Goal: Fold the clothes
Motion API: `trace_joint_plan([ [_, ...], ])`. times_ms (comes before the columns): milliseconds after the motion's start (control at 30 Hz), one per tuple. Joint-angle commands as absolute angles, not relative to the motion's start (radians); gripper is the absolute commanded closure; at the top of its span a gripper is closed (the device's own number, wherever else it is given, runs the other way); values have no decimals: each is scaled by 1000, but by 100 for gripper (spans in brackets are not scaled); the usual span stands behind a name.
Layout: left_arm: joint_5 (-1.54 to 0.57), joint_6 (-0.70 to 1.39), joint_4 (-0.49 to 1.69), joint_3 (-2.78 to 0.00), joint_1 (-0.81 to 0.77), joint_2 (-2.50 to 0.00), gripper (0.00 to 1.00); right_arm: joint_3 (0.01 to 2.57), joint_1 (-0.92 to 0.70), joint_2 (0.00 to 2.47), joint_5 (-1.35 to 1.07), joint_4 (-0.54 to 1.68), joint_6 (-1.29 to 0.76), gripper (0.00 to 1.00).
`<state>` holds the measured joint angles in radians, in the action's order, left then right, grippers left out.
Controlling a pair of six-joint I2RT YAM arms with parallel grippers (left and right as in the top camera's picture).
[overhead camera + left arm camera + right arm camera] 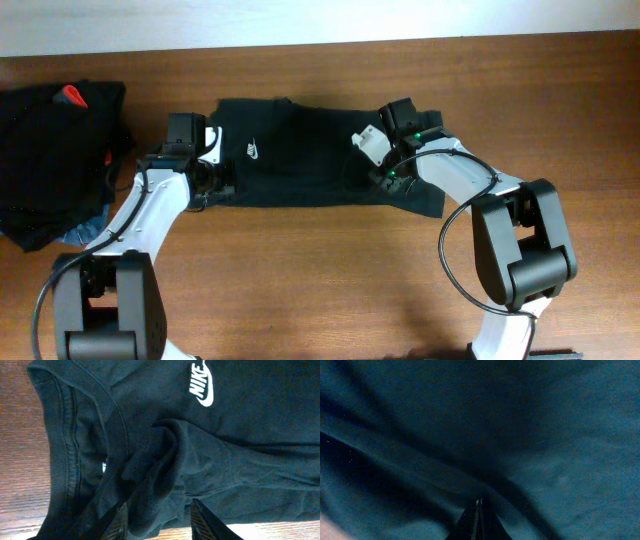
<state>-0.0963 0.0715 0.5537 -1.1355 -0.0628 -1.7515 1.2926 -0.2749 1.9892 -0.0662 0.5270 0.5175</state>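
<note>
— Where is the black shirt [300,150]?

— It lies spread across the middle of the wooden desk [330,290], with its white logo [254,152] towards its left end. A pile of dark clothes [50,160] sits well apart at the desk's left edge, with a bit of red [72,97] on top.

— And the left hand [157,520]?

— It is down at the shirt's left end, just beside the ribbed collar [60,435]. Its fingers [200,517] stand narrow, with a thick bunched fold of the fabric lying below them. The logo [202,390] shows flat beyond that fold.

— What about the right hand [480,510]?

— It is over the shirt's right part [385,172]. In the wrist view its fingertips are pressed together over the cloth, and creases in the dark fabric run in towards them. The view is dim, so little else can be made out there.
</note>
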Motion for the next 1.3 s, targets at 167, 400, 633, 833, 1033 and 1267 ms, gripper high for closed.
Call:
trace_joint_plan([
  [167, -90, 64, 532, -1143, -63, -1753, 60, 1308, -241, 1998, 17, 414, 331, 95],
  [400, -89, 79, 459, -1198, -63, -1752, 60, 1367, -290, 1912, -188, 548, 377, 96],
  [633, -90, 79, 495, -1220, -63, -1752, 60, 1407, -430, 1922, -226, 659, 517, 95],
  [833, -90, 79, 626, -1220, -63, -1752, 59, 1406, -505, 1961, -226, 658, 547, 96],
  [1033, -89, 79, 633, -1220, -63, -1752, 59, 1406, -544, 2025, -225, 624, 547, 96],
  [1267, -89, 79, 633, -1220, -63, -1752, 60, 1406, -544, 2079, -224, 586, 546, 96],
])
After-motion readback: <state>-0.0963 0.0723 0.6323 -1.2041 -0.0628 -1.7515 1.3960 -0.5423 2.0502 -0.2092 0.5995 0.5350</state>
